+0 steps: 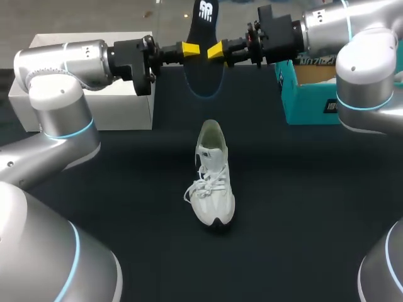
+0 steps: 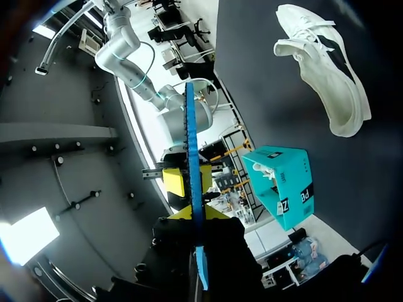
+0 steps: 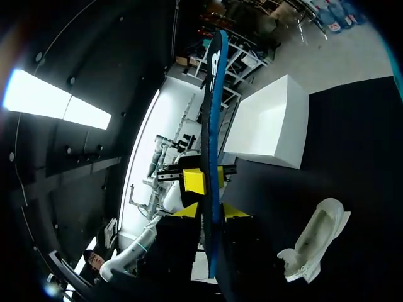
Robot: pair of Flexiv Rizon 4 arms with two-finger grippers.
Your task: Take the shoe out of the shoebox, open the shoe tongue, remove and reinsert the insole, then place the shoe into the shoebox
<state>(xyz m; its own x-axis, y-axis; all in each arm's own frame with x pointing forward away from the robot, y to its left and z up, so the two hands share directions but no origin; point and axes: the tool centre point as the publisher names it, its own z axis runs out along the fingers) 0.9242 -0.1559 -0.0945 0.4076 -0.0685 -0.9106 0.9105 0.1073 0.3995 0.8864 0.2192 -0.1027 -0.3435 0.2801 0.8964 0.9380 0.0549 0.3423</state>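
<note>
Head view has the left gripper [image 1: 189, 48] and right gripper [image 1: 216, 50] both pinching the dark insole [image 1: 204, 19] from opposite edges, holding it upright in the air beyond the white sneaker [image 1: 213, 176] lying mid-table. Uneven arm motion could buckle the insole or tug it free, dropping it off target

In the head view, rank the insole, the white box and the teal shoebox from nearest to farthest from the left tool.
1. insole: clamped in the left tool itself, over the far middle of the table.
2. white box: on the left side, just under the left arm.
3. teal shoebox: on the right side, beyond the right tool.
</note>
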